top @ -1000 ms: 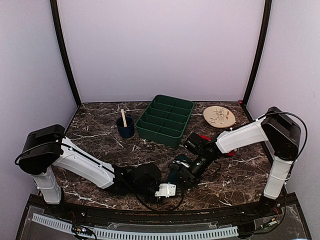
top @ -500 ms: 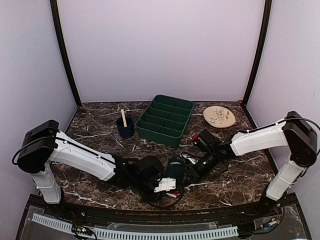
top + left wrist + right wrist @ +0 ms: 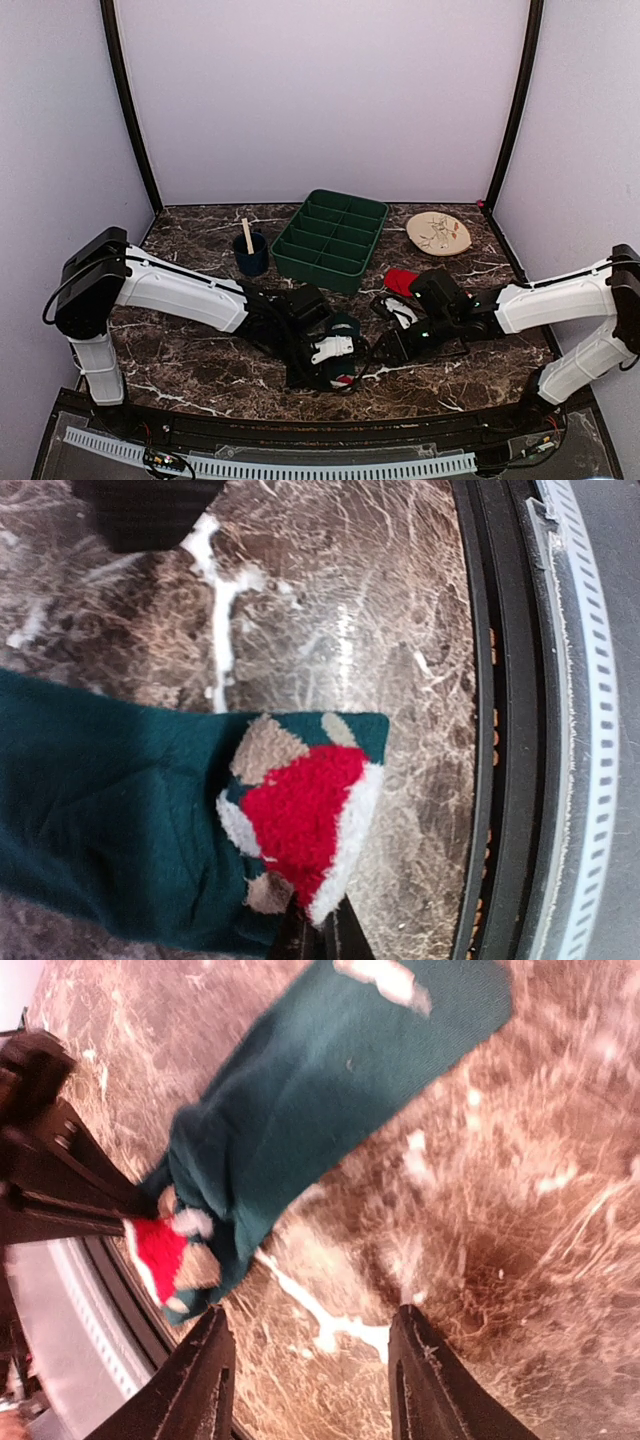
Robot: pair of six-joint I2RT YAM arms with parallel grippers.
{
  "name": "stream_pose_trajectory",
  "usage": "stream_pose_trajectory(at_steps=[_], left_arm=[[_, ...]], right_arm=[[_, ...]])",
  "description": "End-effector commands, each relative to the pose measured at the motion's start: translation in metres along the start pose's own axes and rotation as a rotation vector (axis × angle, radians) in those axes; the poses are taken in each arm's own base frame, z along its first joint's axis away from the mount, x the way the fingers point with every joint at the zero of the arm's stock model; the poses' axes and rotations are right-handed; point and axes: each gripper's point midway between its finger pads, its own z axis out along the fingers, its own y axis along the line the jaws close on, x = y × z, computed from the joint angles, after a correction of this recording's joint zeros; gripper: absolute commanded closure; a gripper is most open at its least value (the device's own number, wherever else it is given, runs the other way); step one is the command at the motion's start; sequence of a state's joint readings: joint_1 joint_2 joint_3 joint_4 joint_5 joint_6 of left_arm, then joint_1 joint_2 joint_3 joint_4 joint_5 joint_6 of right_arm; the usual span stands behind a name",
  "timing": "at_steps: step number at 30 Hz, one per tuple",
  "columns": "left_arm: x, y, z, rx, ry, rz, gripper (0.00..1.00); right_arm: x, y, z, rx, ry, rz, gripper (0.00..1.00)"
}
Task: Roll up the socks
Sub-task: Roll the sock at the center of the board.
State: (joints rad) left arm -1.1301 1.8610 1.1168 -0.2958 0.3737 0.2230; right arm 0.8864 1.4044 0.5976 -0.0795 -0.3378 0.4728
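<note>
- i'm watching the left gripper (image 3: 322,938) clenching the red-and-white tip of the teal sock (image 3: 330,1090), close to the marble table's (image 3: 330,610) near edge.
- the teal sock is lying flat on the marble, stretching away from that pinch (bunching a little near the tip).
- the right gripper (image 3: 310,1315) is standing spread wide just beside it, grasping nothing.
- the red sock (image 3: 400,278) is lying behind the right wrist.

Both my arms stretch low toward the near middle. Left gripper (image 3: 342,376) pinched tight on the socks (image 3: 110,810); right gripper (image 3: 310,1332) jaws wide apart.
</note>
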Motion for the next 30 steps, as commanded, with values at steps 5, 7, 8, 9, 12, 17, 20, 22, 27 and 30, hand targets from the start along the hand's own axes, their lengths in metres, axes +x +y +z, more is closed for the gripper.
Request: stream_pose_trajectory(at_steps=[5, 7, 8, 9, 12, 17, 20, 22, 27, 30], left_arm=[[0.022, -0.024, 0.002, 0.249, 0.15, -0.152, 1.0], [0.025, -0.025, 0.002, 0.28, 0.158, -0.176, 1.0], [0.025, -0.025, 0.001, 0.295, 0.158, -0.187, 1.0], [0.025, -0.024, 0.001, 0.304, 0.155, -0.197, 1.0], [0.025, -0.02, -0.002, 0.324, 0.144, -0.234, 1.0], [0.021, -0.017, -0.008, 0.394, 0.119, -0.292, 1.0], [0.022, -0.015, -0.009, 0.416, 0.112, -0.315, 1.0], [0.024, -0.015, -0.009, 0.435, 0.113, -0.332, 1.0], [0.025, -0.014, -0.01, 0.474, 0.106, -0.365, 1.0], [0.027, -0.013, -0.01, 0.493, 0.105, -0.383, 1.0]], right_arm=[[-0.022, 0.021, -0.004, 0.081, -0.167, -0.189, 0.53], [-0.022, 0.027, -0.004, 0.088, -0.186, -0.223, 0.53], [-0.021, 0.03, -0.005, 0.091, -0.195, -0.239, 0.54], [-0.02, 0.032, -0.005, 0.095, -0.201, -0.252, 0.54], [-0.015, 0.038, -0.003, 0.095, -0.21, -0.29, 0.54], [-0.009, 0.044, -0.002, 0.104, -0.219, -0.336, 0.55], [-0.006, 0.045, -0.002, 0.102, -0.225, -0.343, 0.55], [-0.004, 0.047, -0.002, 0.093, -0.224, -0.351, 0.55], [0.004, 0.059, 0.004, 0.06, -0.199, -0.39, 0.55], [0.005, 0.066, 0.008, 0.057, -0.194, -0.422, 0.55]])
